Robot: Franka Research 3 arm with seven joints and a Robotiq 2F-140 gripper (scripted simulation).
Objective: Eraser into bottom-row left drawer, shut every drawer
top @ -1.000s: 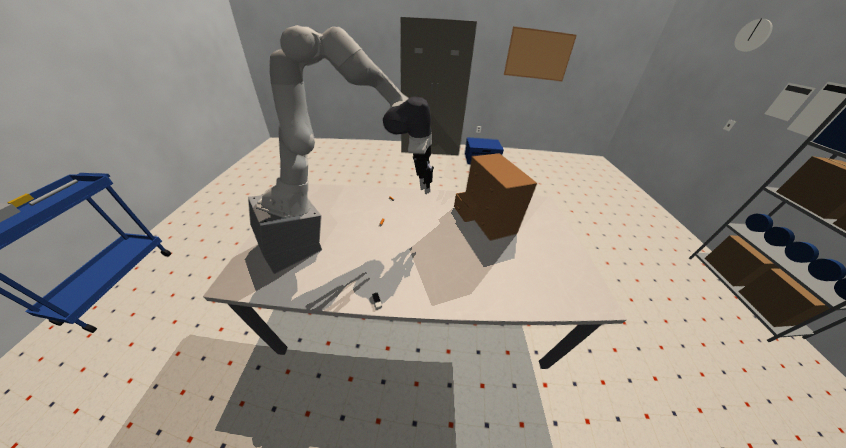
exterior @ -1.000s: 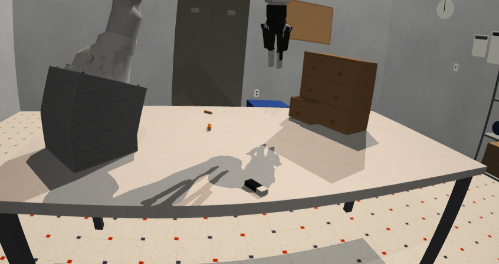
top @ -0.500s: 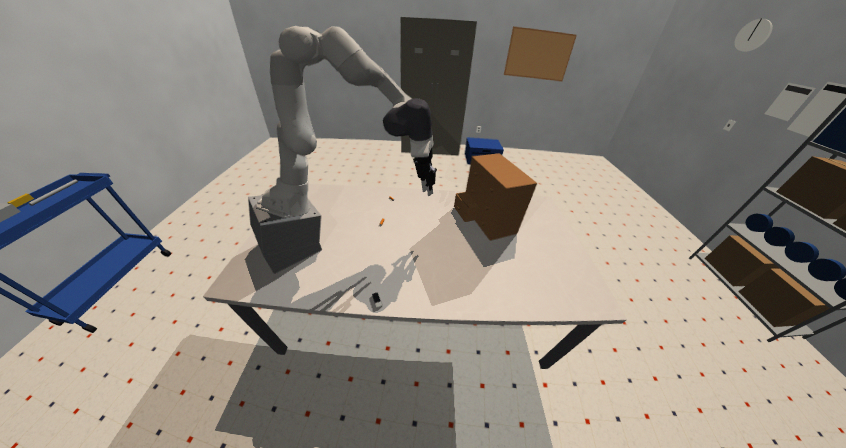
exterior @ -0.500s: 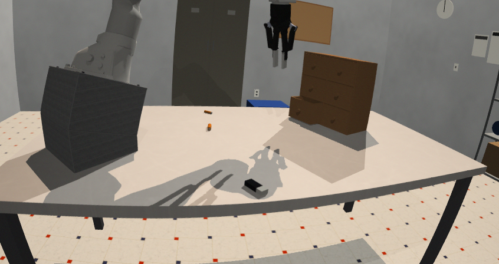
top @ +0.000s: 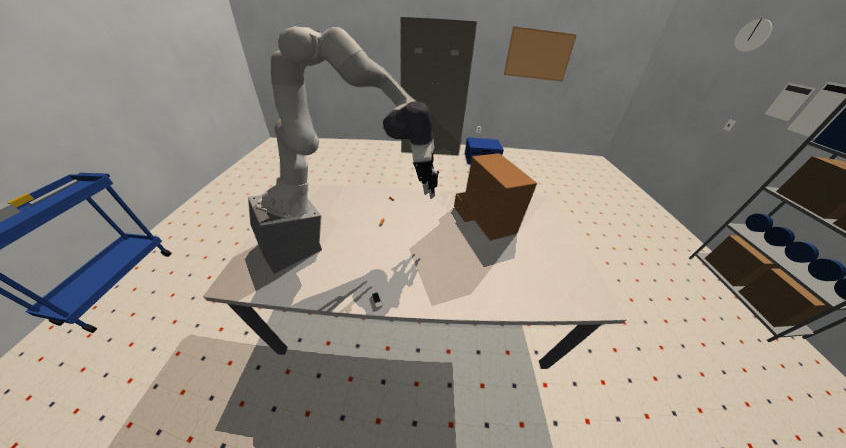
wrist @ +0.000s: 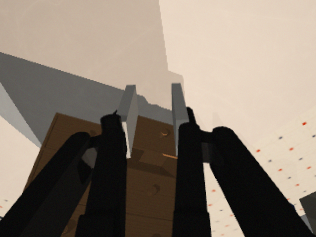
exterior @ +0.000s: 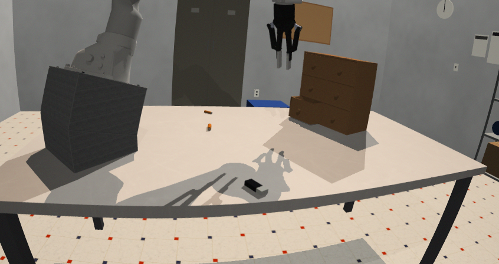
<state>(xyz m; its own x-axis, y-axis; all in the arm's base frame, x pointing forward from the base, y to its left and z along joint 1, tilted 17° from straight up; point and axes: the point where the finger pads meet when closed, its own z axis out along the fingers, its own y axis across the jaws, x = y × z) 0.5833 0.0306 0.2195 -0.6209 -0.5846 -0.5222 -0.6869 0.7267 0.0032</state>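
Here's the gripper [top: 430, 193] [exterior: 283, 66] [wrist: 154, 98], hanging fingers down in the air before the chest [top: 508, 208] [exterior: 363, 98] [wrist: 49, 144], jaws partway apart, only daylight between the pads, holding nothing and touching nothing! Just below and beyond it, the left bottom drawer [top: 464, 207] [exterior: 303, 112] [wrist: 152, 128] stands out from the front; every other drawer looks shut, the chest upright. That opening looks usable, so the call should be fetch: lift clear of the drawer, swing across, spread the fingers wider, come straight down over the eraser's narrow sides and squeeze. Then carry high, line up over the drawer's gap, let go just above the rim. Any tug further out risks the whole drawer, no stops in there! And the eraser [top: 376, 298] [exterior: 253, 185]? Out on the table [top: 532, 291] [exterior: 418, 158], near its front edge, well apart from the chest. Two small orange pieces [top: 381, 221] [exterior: 209, 126] lie farther back, and they stay put
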